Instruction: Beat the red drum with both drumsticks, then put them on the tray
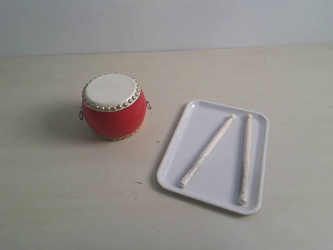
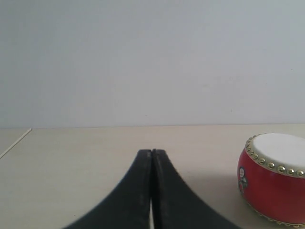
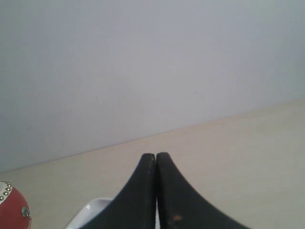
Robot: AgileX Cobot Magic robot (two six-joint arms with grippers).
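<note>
Two slim cream wooden drumsticks [image 1: 207, 152] lay near-to-far on flat white plastic tray [image 1: 174, 161], right of small red barrel drum [image 1: 113, 107]. Right gripper [image 3: 156, 155] probably nearer. It and left gripper [image 2: 151, 151] were pinched together, empty.

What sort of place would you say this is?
Probably a robot test bench, not a home: a plain pale table against a blank wall, only a drum and a tray with two sticks laid out, black fingers in the wrist views.

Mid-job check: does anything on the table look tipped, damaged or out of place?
Nothing stands out. The red drum stands upright; the slanted drumstick and the straighter drumstick lie apart, wholly inside the tray.
</note>
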